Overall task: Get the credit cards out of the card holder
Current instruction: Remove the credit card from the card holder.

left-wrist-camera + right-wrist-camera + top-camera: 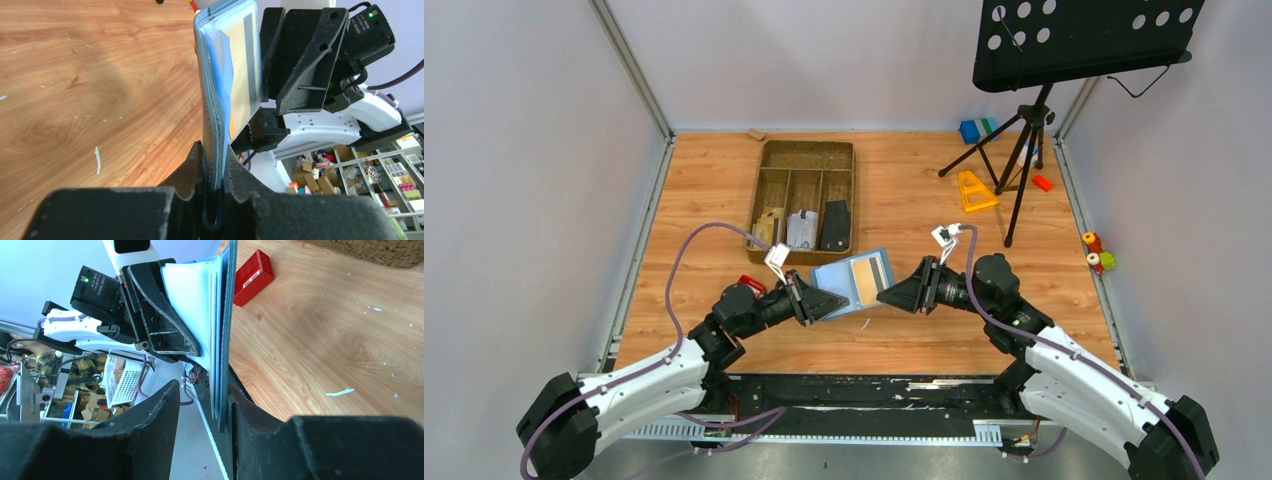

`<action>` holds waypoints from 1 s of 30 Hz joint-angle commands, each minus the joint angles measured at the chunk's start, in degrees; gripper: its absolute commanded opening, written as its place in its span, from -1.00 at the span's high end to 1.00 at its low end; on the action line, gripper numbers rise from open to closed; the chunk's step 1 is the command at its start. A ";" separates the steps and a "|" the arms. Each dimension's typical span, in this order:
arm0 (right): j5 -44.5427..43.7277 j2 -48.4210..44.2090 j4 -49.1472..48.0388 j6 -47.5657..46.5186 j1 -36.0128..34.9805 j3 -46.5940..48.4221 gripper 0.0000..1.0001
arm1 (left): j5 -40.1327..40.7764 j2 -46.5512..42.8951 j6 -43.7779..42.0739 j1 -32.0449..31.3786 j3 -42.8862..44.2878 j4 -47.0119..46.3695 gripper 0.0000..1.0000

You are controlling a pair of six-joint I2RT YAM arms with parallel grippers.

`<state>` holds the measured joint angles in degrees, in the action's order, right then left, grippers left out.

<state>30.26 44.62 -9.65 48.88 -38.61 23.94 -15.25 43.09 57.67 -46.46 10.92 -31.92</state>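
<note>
Left arm (pixel 639 385) and right arm (pixel 1079 385) raised, inward — card holder (pixel 839 282) between jaws.

A brown divided tray (pixel 809 160) is sitting left of the middle at the worktop's (pixel 904 200) far edge, with a small wooden block (pixel 756 134) lying by its far left corner. A black music stand (pixel 1027 150) is standing in the far right corner, a yellow triangular piece (pixel 974 190) lying between two of its legs. A blue-and-green block (pixel 976 130) is resting at the far edge, a small red piece (pixel 1042 183) is lying near the right edge, and a red block (pixel 254 277) is lying left of the middle.
</note>
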 commanded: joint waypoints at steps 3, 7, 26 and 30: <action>2.28 -1.79 -4.08 -0.36 -0.40 2.00 0.34 | -0.31 0.09 0.56 0.14 -0.49 -5.03 1.00; 2.27 -1.81 -6.80 0.43 -0.43 1.32 0.46 | -0.81 0.93 1.50 0.14 -0.48 -5.73 1.00; 4.71 4.51 -10.91 2.60 -0.39 1.00 0.84 | -4.70 0.97 4.23 0.14 0.93 -9.39 1.00; 3.57 3.92 -8.18 1.84 -0.43 1.51 1.00 | -4.55 0.09 4.67 0.14 0.71 -9.39 1.00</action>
<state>34.44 49.04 -18.11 50.98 -38.61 23.94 -17.63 44.88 61.08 -46.06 10.41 -34.63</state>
